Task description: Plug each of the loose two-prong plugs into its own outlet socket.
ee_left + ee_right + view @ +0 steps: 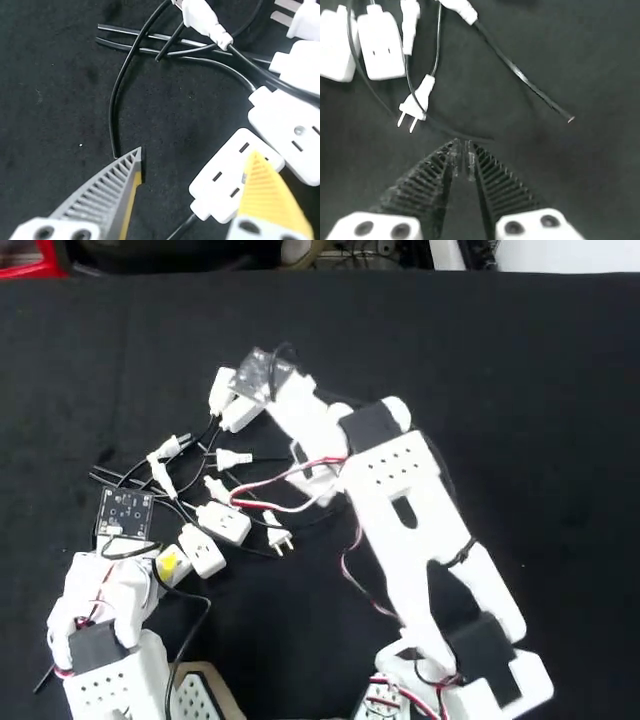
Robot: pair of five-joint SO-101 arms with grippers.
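Soft, even light falls from above on the black tabletop (pixel 560 390), which swallows most of it, so shadows barely register on the cloth. The white right arm (pixel 420 500), stretched toward the far left corner, shines hard against the dark, its flat faces nearly bleached of detail. A patch of glare sits on the clear wrap (pixel 262 370) at its tip. Past the tabletop's far edge the room glows bright at the right corner. In the left wrist view the outlet socket (pixel 235 175) is strongly lit, and a thin sheen runs along a black cord (pixel 114 110). The right wrist view is dimmer and flatter; another cord (pixel 520 75) catches small highlights.
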